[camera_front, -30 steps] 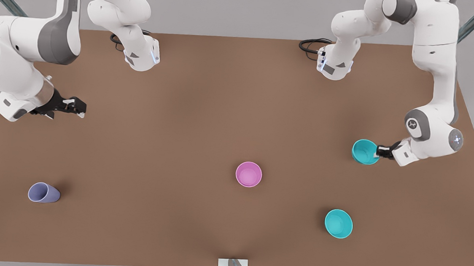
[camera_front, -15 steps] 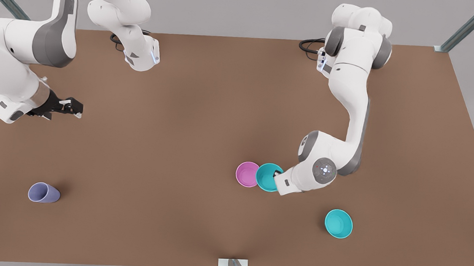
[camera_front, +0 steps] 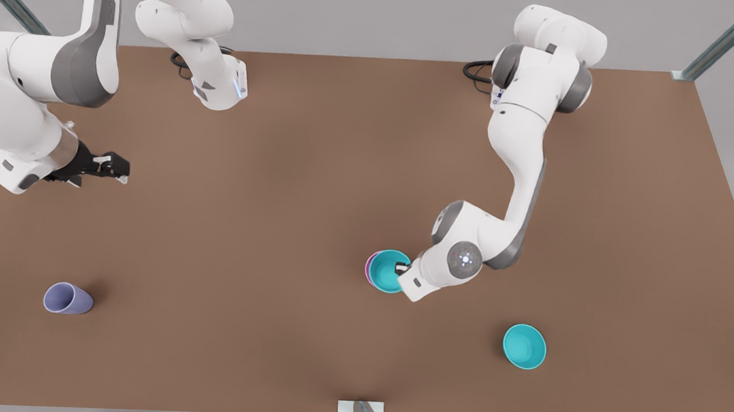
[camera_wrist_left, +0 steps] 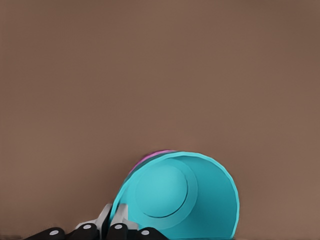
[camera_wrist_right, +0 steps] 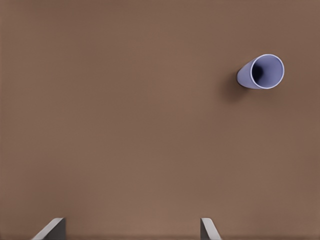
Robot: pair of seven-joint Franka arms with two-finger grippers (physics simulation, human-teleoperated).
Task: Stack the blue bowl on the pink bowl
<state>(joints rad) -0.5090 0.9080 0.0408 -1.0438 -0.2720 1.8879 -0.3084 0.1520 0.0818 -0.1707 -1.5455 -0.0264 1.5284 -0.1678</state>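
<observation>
The right gripper (camera_front: 122, 169) waited at the front view's left, above bare table (camera_front: 266, 159), its fingers (camera_wrist_right: 54, 229) spread wide and holding nothing. The lavender cup (camera_front: 67, 299) stood well off from it.

At mid-table the transfer looked almost done: the blue bowl (camera_front: 390, 271) hung directly over the pink bowl (camera_front: 369, 269), covering all but a thin pink crescent. Whether it had seated inside could not be told; lowering and release seemingly remained. The left gripper (camera_front: 403, 269) was pinched closed on the blue bowl's rim at the side towards the front view's right. The brighter cyan bowl (camera_front: 524, 347) sat untouched, well apart.
</observation>
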